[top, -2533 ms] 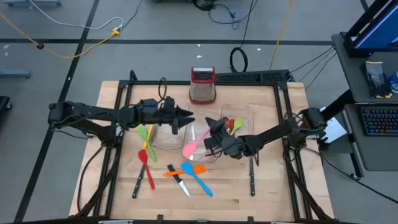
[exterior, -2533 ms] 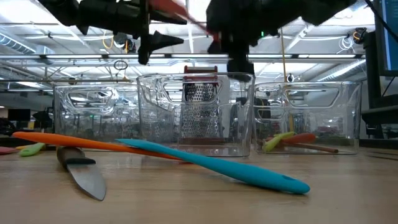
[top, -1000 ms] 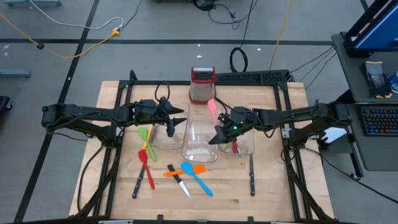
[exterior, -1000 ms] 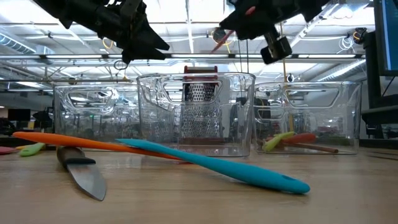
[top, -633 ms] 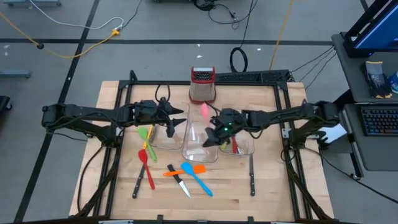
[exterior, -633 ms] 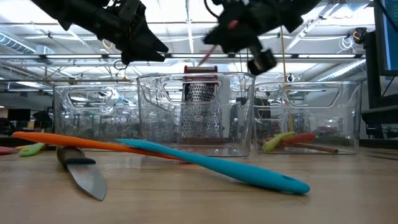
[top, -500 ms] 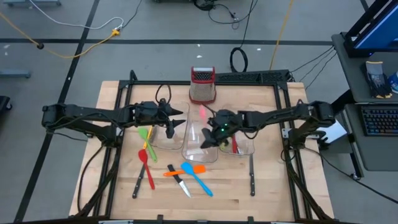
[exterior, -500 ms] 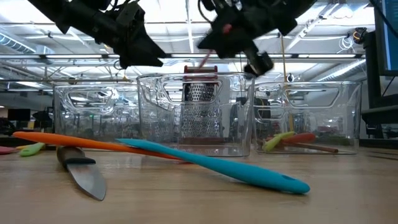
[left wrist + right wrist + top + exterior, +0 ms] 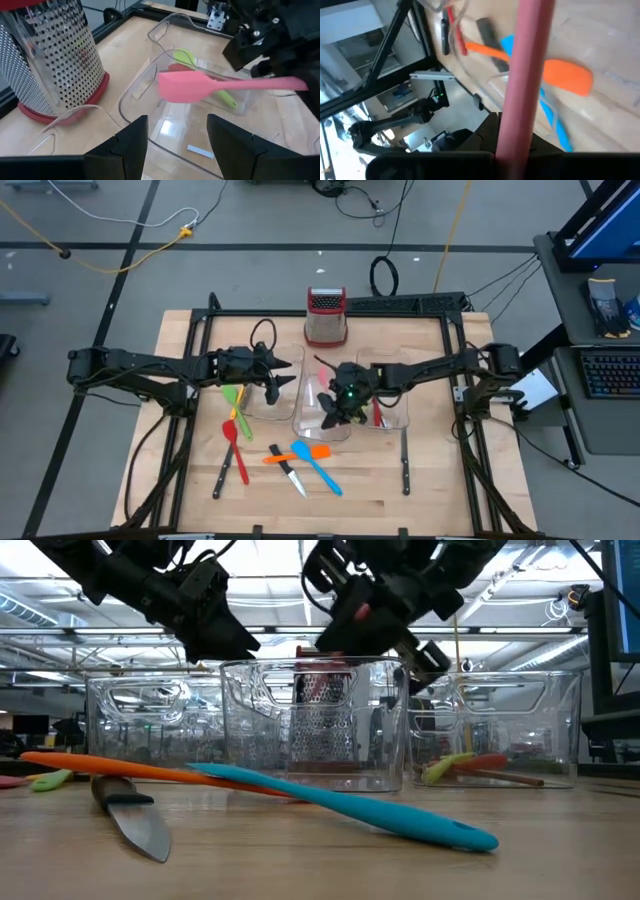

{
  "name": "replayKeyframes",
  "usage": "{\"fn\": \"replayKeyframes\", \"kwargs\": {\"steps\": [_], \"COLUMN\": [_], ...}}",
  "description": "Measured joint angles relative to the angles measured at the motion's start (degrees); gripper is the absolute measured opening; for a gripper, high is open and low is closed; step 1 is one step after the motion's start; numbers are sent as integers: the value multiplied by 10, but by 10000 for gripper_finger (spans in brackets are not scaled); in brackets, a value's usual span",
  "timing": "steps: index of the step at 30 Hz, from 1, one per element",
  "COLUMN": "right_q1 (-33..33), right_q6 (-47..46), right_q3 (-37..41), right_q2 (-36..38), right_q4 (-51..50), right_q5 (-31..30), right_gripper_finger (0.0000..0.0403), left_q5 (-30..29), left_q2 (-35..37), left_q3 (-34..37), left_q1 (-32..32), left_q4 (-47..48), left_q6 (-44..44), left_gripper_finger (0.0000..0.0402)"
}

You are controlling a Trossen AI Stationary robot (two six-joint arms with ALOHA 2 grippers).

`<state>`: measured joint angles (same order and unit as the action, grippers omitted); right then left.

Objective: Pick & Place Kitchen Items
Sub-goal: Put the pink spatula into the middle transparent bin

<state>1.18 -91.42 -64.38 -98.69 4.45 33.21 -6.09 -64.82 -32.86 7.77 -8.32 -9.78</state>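
My right gripper hovers over the middle clear bin, shut on a pink spatula whose blade points toward the far left. My left gripper is open and holds nothing; it hangs above the left clear bin. The right bin holds a green and a red utensil. On the table near the front lie a green spoon, a red spoon, an orange spatula, a blue spoon and a knife. My right gripper pinches the pink spatula's handle between its two fingers; the handle runs out past the fingertips. The gripper comes from the table's right, slanting down. The spatula is lifted clear, about level, its blade above the middle bin.
A steel box grater with a red top stands behind the bins at the far side. A black-handled knife lies at the front right, another at the front left. Black frame rails run along the table's edges.
My right gripper has carried the pink spatula down and toward the table's front, rolling as it went. The spatula's blade has swung lower, toward the middle bin. My left gripper has sunk a little.
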Motion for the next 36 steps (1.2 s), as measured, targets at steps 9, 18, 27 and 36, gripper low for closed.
{"fn": "replayKeyframes", "kwargs": {"steps": [9,18,27,36], "right_q1": [4,6,7,7], "right_q6": [4,21,21,38], "right_q3": [-2,-2,-2,-1], "right_q2": [1,1,1,1], "right_q4": [21,17,15,20], "right_q5": [-1,-4,-6,-6], "right_gripper_finger": [2,22,56,61], "left_q5": [0,0,1,2], "left_q2": [0,0,0,0], "left_q3": [0,0,0,0], "left_q1": [0,0,0,-1], "left_q4": [-10,-8,-4,1], "left_q6": [2,0,0,-11], "left_gripper_finger": [207,207,207,207]}}
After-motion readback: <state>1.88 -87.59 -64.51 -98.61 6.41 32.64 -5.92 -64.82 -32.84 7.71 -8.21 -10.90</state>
